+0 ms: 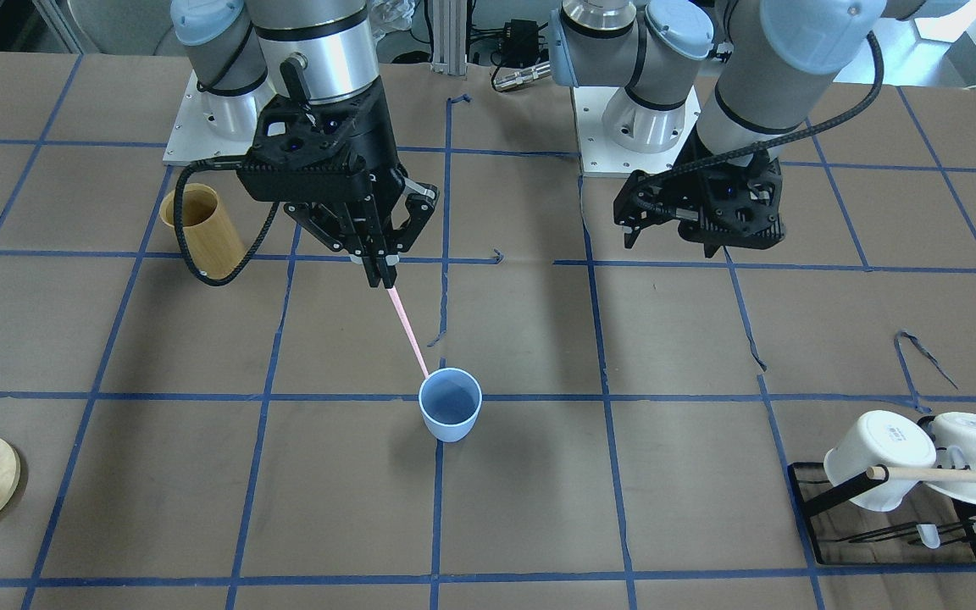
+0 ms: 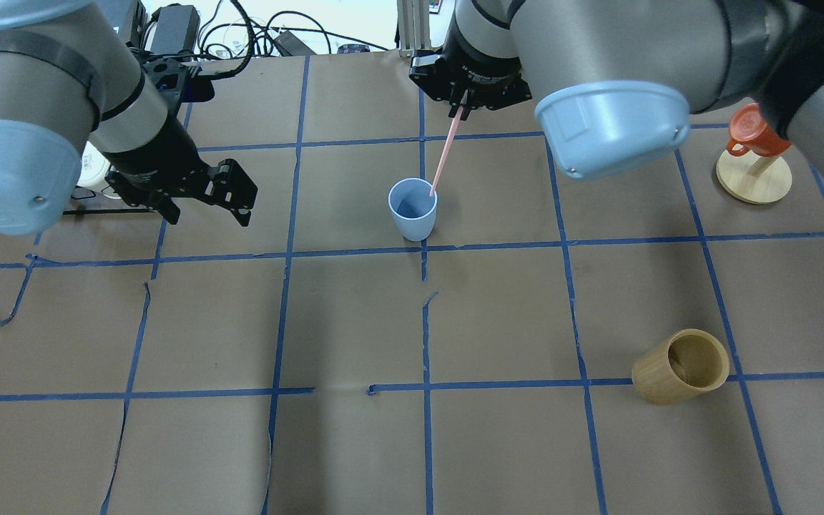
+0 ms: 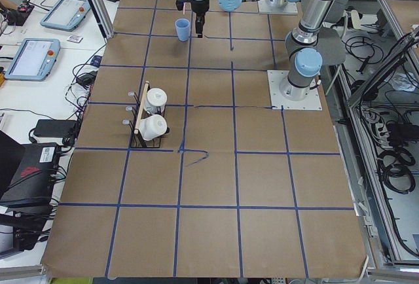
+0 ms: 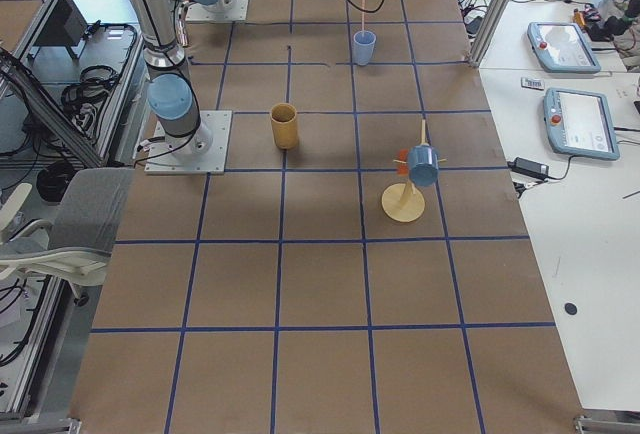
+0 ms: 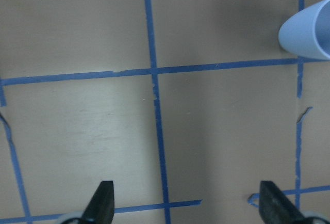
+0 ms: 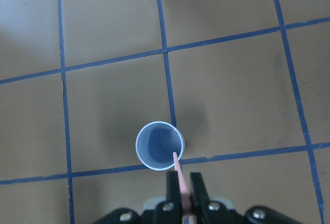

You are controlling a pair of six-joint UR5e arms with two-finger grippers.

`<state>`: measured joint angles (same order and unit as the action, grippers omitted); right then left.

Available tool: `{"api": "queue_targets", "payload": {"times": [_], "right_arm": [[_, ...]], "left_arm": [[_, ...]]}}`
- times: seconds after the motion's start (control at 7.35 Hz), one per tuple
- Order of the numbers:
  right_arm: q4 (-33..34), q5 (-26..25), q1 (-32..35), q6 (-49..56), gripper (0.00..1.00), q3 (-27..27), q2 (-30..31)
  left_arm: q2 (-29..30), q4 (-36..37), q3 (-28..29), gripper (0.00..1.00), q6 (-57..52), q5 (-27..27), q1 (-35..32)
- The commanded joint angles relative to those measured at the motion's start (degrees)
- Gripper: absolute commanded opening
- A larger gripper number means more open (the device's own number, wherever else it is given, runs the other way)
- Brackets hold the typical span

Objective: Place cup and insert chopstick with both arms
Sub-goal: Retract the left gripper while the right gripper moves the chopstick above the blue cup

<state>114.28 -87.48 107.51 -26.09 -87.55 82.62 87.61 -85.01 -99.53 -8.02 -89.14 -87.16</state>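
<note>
The light blue cup (image 2: 412, 209) stands upright at mid-table on a blue tape line; it also shows in the front view (image 1: 450, 415) and the right wrist view (image 6: 160, 145). My right gripper (image 1: 382, 275) is shut on the top of the pink chopstick (image 1: 407, 330), which hangs almost vertically above the cup. In the right wrist view the chopstick (image 6: 180, 180) has its lower tip at the cup's mouth, just inside the rim. My left gripper (image 2: 237, 200) is open and empty, hovering to the cup's left; its wrist view shows the cup (image 5: 309, 33) at the upper right.
A tan bamboo cylinder (image 2: 680, 366) stands on the robot's right, near its base. An orange cup on a round wooden stand (image 2: 754, 154) is at the far right. A black rack with two white mugs (image 1: 878, 457) and a wooden rod (image 1: 954, 476) is at the far left.
</note>
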Motion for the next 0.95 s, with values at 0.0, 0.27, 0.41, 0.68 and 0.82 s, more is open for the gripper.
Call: {"api": "queue_targets", "payload": {"times": [0.0, 0.27, 0.41, 0.68, 0.82], "right_arm": [[0.24, 0.56, 1.21, -0.89, 0.00, -2.09, -0.26], [0.32, 2.04, 1.21, -0.89, 0.00, -2.27, -0.35], [2.85, 2.05, 1.30, -0.80, 0.00, -2.36, -0.61], [5.51, 1.96, 1.21, -0.98, 0.00, -2.27, -1.14], [5.51, 1.96, 1.21, -1.06, 0.00, -2.18, -0.97]], "left_arm": [[-2.35, -3.66, 0.74, 1.00, 2.19, -0.60, 0.24], [-0.16, -8.72, 5.37, 1.00, 3.71, -1.99, 0.15], [0.80, -10.24, 7.23, 1.00, 6.76, -1.40, 0.24], [1.69, -9.82, 7.60, 1.00, 8.28, -0.42, 0.15], [1.60, -9.65, 7.25, 1.00, 8.19, -0.51, 0.15]]}}
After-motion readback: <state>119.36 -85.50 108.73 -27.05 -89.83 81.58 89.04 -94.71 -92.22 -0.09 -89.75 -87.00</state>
